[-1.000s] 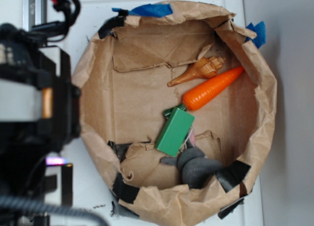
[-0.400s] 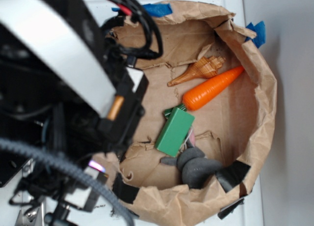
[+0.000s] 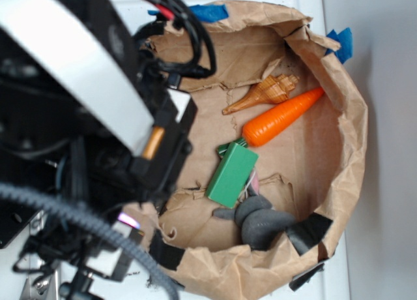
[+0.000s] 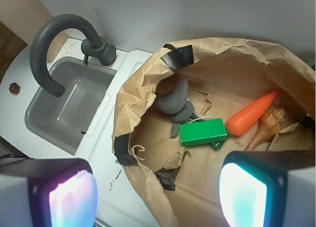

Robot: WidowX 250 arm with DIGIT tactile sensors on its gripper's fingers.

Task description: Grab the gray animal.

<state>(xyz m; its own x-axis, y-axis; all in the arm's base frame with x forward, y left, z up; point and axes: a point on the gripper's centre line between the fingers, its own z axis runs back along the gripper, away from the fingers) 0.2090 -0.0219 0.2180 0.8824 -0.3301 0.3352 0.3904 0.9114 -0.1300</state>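
Observation:
The gray animal [image 3: 257, 220] [image 4: 175, 102] is a dark lumpy soft toy lying inside the brown paper bowl [image 3: 352, 111] [image 4: 129, 108], close to its wall and touching the green block [image 3: 232, 175] [image 4: 202, 132]. My gripper [image 4: 155, 195] is open, high above the bowl's rim, with its two glowing pads [image 4: 71, 197] wide apart and nothing between them. The animal is well ahead of the fingers. In the exterior view the arm [image 3: 85, 137] fills the left side and the fingertips are hidden.
An orange carrot [image 3: 281, 118] [image 4: 252, 113] and a tan seashell [image 3: 266, 92] [image 4: 269, 126] lie in the bowl beyond the green block. Black tape patches [image 3: 309, 229] mark the bowl's wall. A gray toy sink [image 4: 69, 108] with a curved faucet [image 4: 54, 44] stands beside the bowl.
The arm swung in from the left edge over the bowl's left rim between a second ago and 0.4 s ago; since then it is still. The objects have not moved.

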